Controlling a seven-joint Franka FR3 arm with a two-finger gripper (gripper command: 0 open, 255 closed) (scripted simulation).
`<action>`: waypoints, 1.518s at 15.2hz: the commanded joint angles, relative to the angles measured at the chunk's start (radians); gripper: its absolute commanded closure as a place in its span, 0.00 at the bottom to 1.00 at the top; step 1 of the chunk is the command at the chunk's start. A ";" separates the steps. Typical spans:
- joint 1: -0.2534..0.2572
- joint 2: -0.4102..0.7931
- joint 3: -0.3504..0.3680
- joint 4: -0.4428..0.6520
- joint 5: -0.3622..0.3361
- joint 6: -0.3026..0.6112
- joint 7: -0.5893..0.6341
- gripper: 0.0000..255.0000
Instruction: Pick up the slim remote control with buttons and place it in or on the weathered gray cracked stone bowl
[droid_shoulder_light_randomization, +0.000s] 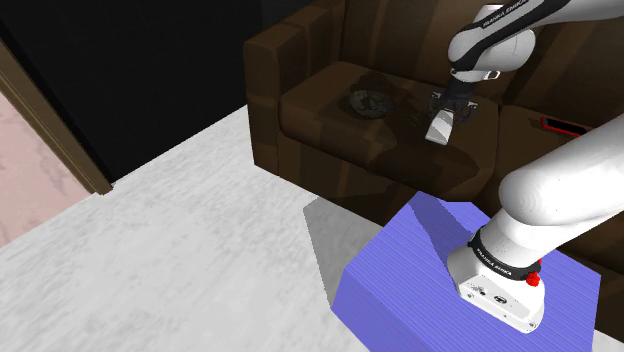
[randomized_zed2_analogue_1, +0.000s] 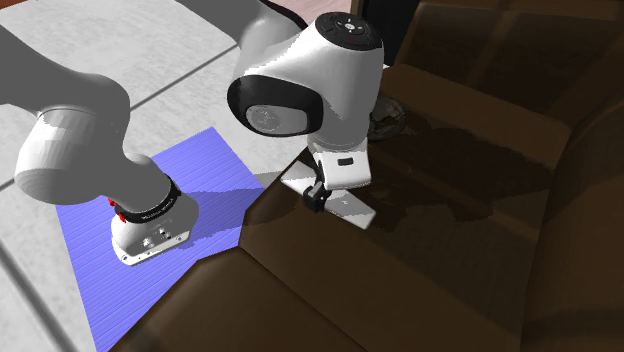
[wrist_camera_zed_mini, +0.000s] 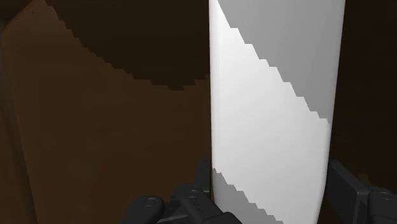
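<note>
The slim plain white slab of a remote sits right between the black claw's fingers, which are pinched onto both its long edges. Dark brown sofa cushion is behind it, and the dark grey stone bowl is a bit off to the side.

Bare seat cushion lies between hand and bowl; backrest and armrest wall it in.

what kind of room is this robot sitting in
Most likely a living room: a dark brown cushioned sofa stands on a pale grey floor, with a brown door frame further off. The black gripper clasps a plain pale grey slim remote.
</note>
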 joint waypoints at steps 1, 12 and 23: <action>-0.001 -0.023 0.004 0.010 -0.004 -0.033 0.005 1.00; -0.005 -0.111 0.019 0.091 -0.015 -0.201 0.017 1.00; 0.030 -0.095 0.070 0.214 0.013 -0.310 0.078 1.00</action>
